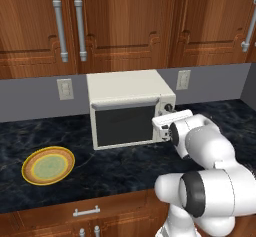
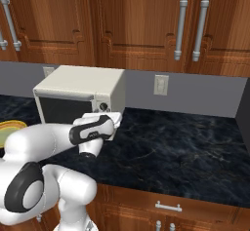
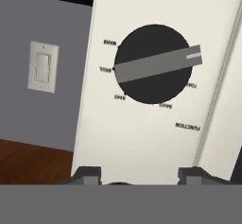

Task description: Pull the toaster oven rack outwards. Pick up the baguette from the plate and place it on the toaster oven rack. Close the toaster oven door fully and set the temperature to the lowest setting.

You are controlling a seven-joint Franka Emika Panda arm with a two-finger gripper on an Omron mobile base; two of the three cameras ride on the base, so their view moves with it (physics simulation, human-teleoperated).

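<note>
At the oven's (image 1: 127, 108) knob column, the gripper (image 3: 140, 175) faces a dark knob (image 3: 153, 64) at 12 o'clock, fingers (image 3: 86, 175) spread to straddle it; door (image 1: 125, 123) shut.

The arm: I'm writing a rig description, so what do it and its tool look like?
The arm is glossy white, built of rounded bulbous segments with dark grey joint bands. The tool ends in two small dark grey fingertips.

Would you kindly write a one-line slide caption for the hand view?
Gripper open, facing a dark round knob with a grey pointer bar on the toaster oven panel, wall switch alongside.
</note>
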